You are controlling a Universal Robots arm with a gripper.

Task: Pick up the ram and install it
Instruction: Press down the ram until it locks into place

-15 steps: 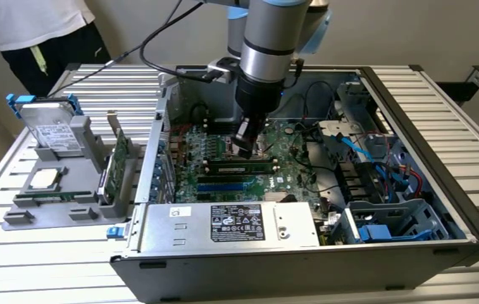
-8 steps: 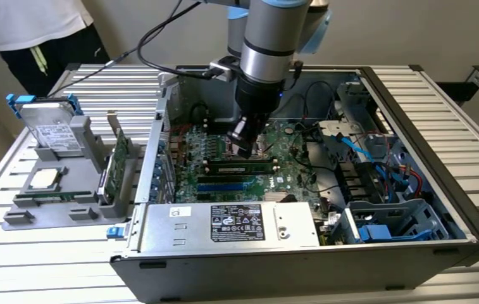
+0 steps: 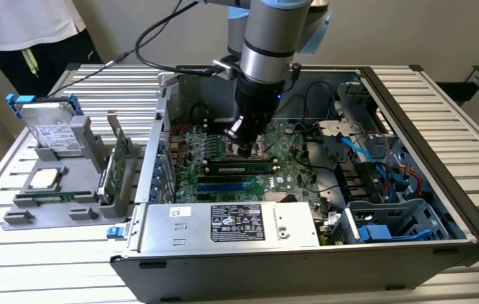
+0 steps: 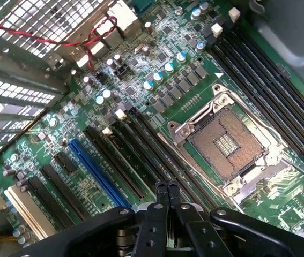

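Note:
In the exterior view, a long narrow green stick with dark chips, the ram (image 3: 239,168), stands in the memory slots of the motherboard (image 3: 214,149) inside the open computer case. My gripper (image 3: 244,151) hangs straight over it, fingertips just above its top edge. I cannot tell whether they touch. In the wrist view my gripper (image 4: 167,187) is shut, its two black fingers pressed together with nothing between them. They sit over the long black slots (image 4: 141,155) beside the open processor socket (image 4: 224,144).
The case walls (image 3: 441,126), cables and drive cage (image 3: 391,215) crowd the exterior view's right. The power supply (image 3: 231,225) lies at the front. On the exterior view's left a grey holder (image 3: 19,218) carries a hard drive (image 3: 54,130), a square silver chip (image 3: 43,178) and an upright green card (image 3: 121,158). A person (image 3: 28,38) stands behind.

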